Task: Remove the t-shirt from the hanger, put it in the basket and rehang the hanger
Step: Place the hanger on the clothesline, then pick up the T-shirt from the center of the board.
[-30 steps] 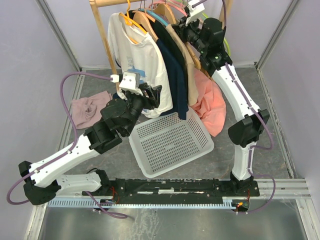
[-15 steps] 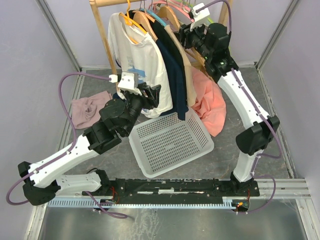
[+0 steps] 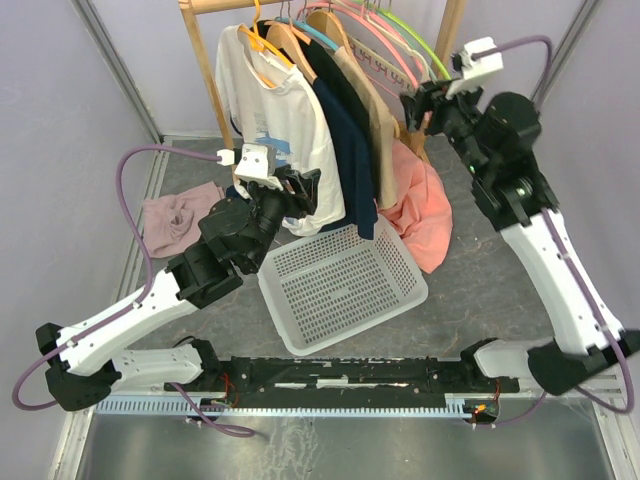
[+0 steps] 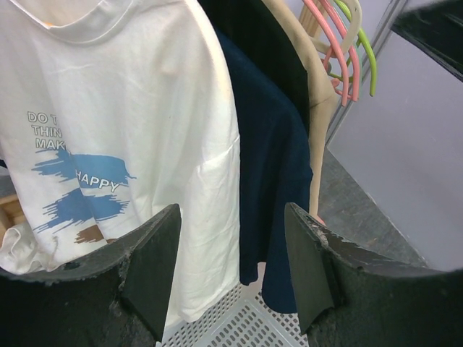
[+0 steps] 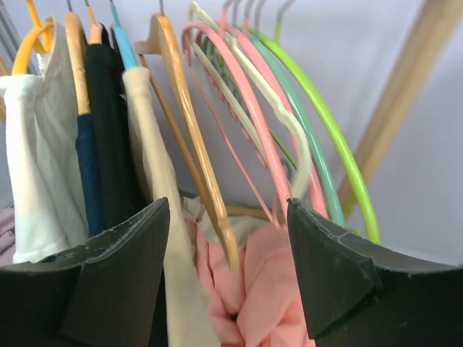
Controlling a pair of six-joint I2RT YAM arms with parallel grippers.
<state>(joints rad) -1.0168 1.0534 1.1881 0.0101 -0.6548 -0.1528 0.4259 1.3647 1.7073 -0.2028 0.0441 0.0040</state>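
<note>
Hands first: your right hand [image 5: 228, 217] stands open and grips nothing, level with the hangers at the rail's right end, with a bare wooden hanger [image 5: 192, 123] just ahead. The pink t-shirt [image 3: 420, 210] lies heaped on the desk beneath them, off any hanger, against the white basket [image 3: 280, 305]. Your left hand [image 4: 230, 238] is likewise open, facing the white printed t-shirt [image 3: 275, 120].
</note>
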